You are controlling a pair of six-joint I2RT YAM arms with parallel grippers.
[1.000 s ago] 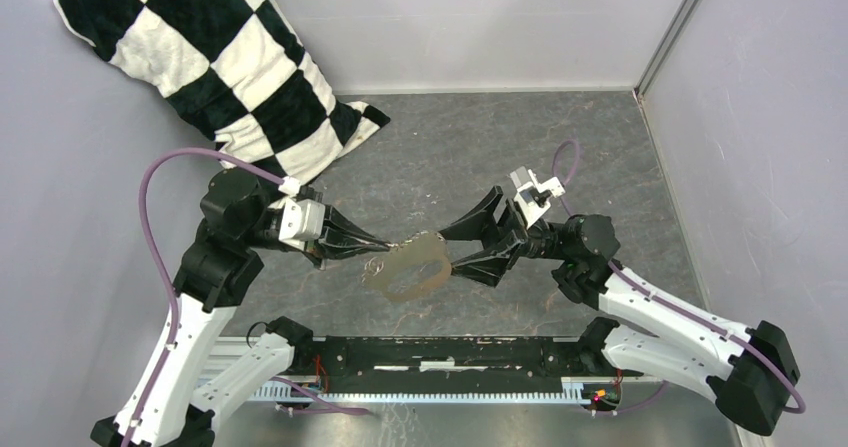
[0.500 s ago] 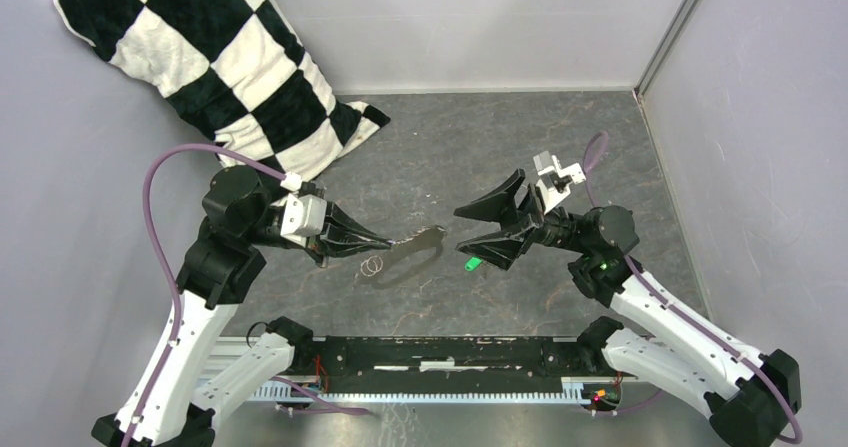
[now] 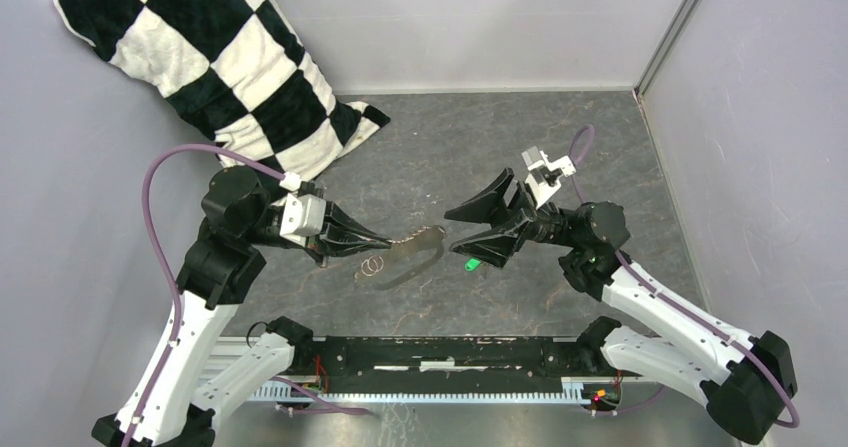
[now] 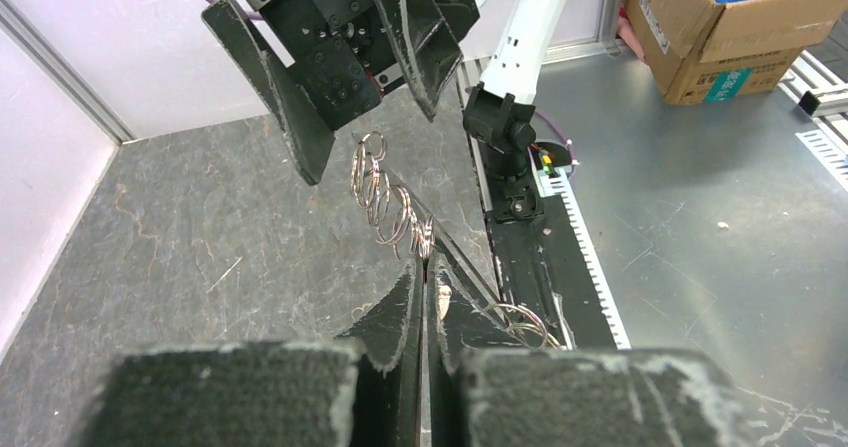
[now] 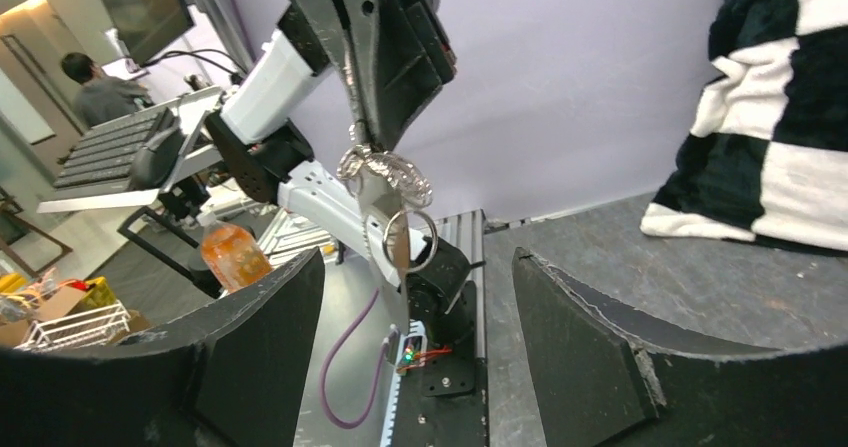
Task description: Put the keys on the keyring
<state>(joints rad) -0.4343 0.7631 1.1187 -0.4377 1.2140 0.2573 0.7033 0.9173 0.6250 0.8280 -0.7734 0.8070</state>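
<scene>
My surface (image 3: 450, 147) is dark grey stone-patterned sheet, closed in by pale lilac walls, with a black-and-white chequered pillow (image 3: 215, 67) propped in the far left corner.

My left pincer (image 3: 385, 240) is clenched on the keyring (image 3: 420, 239), holding it up off the surface near the middle. The keyring is a thin silvery loop with small rings strung along its rim. My right pincer (image 3: 455, 230) is released, its jaws spread wide just beyond the loop's free end and not touching it. The key (image 3: 470, 263) is a small bright green spot on the surface beside my right pincer's near finger.

Only the top view shows the key. The left wrist view shows the strung rings (image 4: 385, 197) one by one and cardboard boxes (image 4: 720, 37) outside. The right wrist view shows the loop (image 5: 385, 182) edge-on.
</scene>
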